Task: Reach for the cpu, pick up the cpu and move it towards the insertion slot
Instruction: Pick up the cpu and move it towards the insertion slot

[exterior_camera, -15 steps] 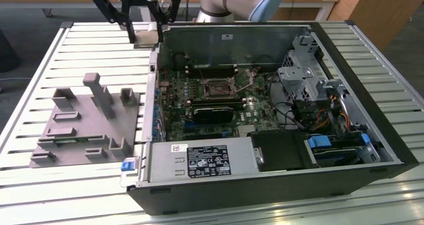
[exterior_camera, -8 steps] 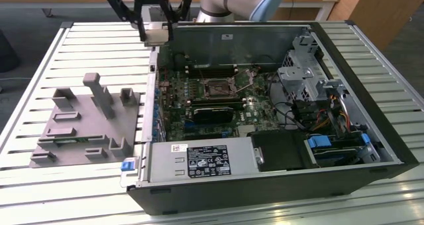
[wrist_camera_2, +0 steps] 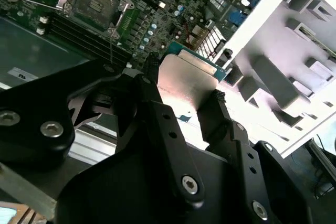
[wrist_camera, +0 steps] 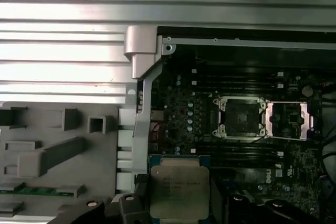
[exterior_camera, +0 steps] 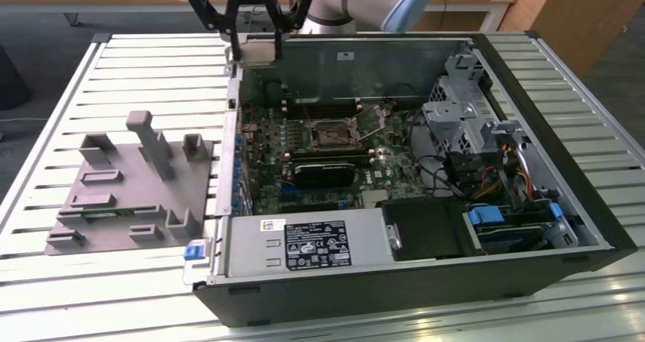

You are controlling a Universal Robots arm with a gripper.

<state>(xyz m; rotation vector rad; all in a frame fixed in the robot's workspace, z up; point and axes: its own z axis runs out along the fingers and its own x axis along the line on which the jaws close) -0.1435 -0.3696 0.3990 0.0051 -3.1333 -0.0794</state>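
Note:
In the exterior view, my gripper (exterior_camera: 258,46) hangs above the back left corner of the open computer case, shut on the cpu (exterior_camera: 256,53), a small silvery square chip. Both wrist views show the cpu (wrist_camera_2: 186,80) (wrist_camera: 178,188) clamped between the black fingers (wrist_camera_2: 152,103), its thin green rim showing at the edge. On the motherboard, the insertion slot (exterior_camera: 331,134) (wrist_camera: 241,117) (wrist_camera_2: 94,3) is a square black socket framed in silvery metal, with its metal cover flipped open beside it. The cpu is high above the board and off to the exterior view's left of the slot.
A grey moulded fixture (exterior_camera: 121,183) lies on the slatted table at the exterior view's left, with a green memory stick (wrist_camera: 39,190) in it. Inside the case are a black card (exterior_camera: 322,172), a power supply (exterior_camera: 302,244) and a drive cage (exterior_camera: 464,119).

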